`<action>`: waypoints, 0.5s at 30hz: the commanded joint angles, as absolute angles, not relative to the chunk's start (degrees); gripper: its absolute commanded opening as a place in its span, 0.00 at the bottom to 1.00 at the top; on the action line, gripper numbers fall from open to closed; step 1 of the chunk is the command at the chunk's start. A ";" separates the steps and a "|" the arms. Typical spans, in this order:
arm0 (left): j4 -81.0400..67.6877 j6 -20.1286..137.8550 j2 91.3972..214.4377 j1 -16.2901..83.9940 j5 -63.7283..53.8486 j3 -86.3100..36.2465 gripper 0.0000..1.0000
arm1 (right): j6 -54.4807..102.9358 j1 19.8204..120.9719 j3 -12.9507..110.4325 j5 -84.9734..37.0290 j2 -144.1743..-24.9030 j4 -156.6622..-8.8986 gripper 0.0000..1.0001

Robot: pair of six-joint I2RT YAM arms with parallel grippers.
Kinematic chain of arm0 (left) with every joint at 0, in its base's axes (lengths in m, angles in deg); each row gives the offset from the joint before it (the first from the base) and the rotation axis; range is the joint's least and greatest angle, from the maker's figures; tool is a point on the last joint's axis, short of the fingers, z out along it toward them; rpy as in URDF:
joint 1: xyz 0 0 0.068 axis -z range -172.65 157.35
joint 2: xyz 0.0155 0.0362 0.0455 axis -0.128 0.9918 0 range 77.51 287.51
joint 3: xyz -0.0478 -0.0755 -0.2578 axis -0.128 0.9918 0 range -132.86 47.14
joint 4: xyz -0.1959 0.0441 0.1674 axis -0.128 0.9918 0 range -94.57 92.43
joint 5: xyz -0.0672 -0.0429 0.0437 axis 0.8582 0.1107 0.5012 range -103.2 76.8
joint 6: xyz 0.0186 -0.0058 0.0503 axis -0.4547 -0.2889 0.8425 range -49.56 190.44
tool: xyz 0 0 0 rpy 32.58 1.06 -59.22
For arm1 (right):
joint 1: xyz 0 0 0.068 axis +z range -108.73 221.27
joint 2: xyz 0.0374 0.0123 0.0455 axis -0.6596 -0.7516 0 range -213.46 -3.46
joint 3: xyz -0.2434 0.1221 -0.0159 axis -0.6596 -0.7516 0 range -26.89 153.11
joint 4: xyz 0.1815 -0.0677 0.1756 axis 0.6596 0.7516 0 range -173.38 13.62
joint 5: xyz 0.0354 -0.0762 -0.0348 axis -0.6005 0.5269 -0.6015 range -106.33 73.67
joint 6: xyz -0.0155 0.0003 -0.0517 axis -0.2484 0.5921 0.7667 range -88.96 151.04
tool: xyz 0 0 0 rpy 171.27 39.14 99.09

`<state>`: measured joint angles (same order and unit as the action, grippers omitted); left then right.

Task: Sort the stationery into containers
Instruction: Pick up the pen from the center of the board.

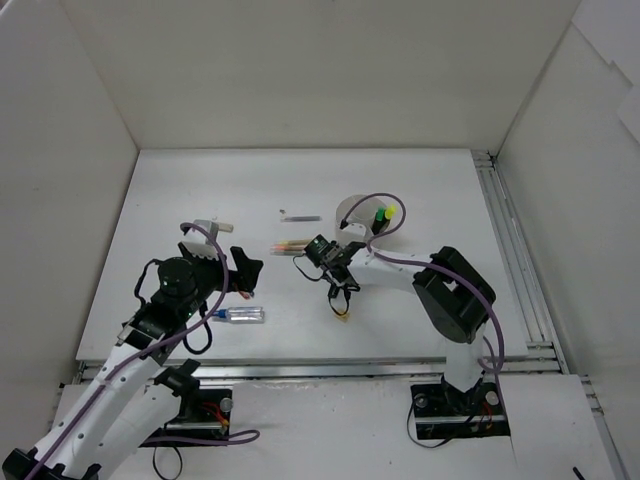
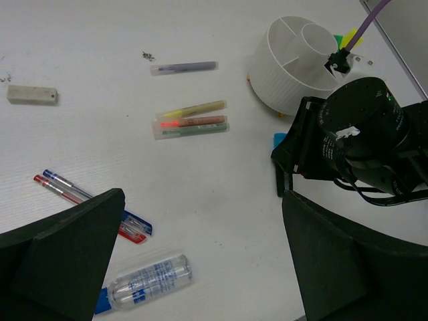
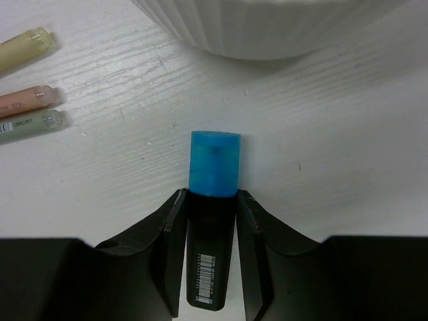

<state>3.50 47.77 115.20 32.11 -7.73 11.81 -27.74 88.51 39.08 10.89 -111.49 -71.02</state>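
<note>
Right gripper (image 3: 211,198) clamped on blue-capped highlighter (image 3: 214,160); white organizer (image 3: 267,30) seen just ahead | pastel pencils (image 3: 23,110) laid near, untouched | left gripper (image 2: 204,200) spread wide, nothing held

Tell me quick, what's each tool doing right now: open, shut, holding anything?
Left tool: open, holding nothing.
Right tool: closed on the blue highlighter.
</note>
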 commanded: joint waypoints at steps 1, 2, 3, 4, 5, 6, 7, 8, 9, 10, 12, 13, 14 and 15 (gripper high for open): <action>1.67 47.42 114.69 32.49 -8.37 10.22 0.99 | -23.91 89.60 42.62 16.52 -110.07 -69.40 0.00; 1.58 47.42 114.69 32.49 -8.19 10.31 0.99 | -22.24 90.48 44.19 18.19 -109.03 -69.49 0.00; 1.49 47.50 114.69 32.49 -8.02 10.31 0.99 | -17.78 91.18 45.08 19.51 -108.49 -69.75 0.00; 1.49 47.50 114.69 32.49 -8.10 10.14 0.99 | -15.39 92.50 46.05 22.57 -107.27 -70.80 0.00; 1.75 47.42 114.69 32.49 -8.02 10.14 0.99 | -10.75 93.29 47.45 23.65 -106.21 -71.68 0.00; 1.84 47.42 114.69 32.49 -8.28 10.05 0.99 | -8.44 93.56 47.64 24.01 -105.33 -74.91 0.00; 2.02 47.33 114.69 32.49 -8.37 10.05 0.99 | -6.42 93.83 46.59 23.14 -102.36 -77.29 0.00; 2.37 47.33 114.52 32.49 -8.72 10.05 0.99 | -2.31 93.83 45.02 22.26 -100.42 -80.70 0.00; 2.54 47.33 114.43 32.49 -8.98 10.05 0.99 | -0.18 93.65 43.17 21.21 -98.31 -89.61 0.00; 2.81 47.24 114.16 32.49 -9.16 10.05 0.99 | 2.02 93.22 38.37 18.50 -93.68 -94.14 0.00; 3.07 47.33 113.81 32.49 -9.25 10.13 0.99 | 8.96 92.43 32.90 15.06 -89.09 -108.94 0.00; 3.07 47.33 113.72 31.97 -9.25 10.05 0.99 | 10.55 90.42 28.17 12.78 -85.24 -112.61 0.00; 3.25 47.50 113.64 31.96 -9.07 9.96 0.99 | 14.39 89.10 26.30 10.93 -83.72 -115.60 0.00; 3.34 47.50 113.55 31.96 -9.16 9.87 0.99 | 17.04 87.86 24.98 9.70 -82.40 -120.77 0.00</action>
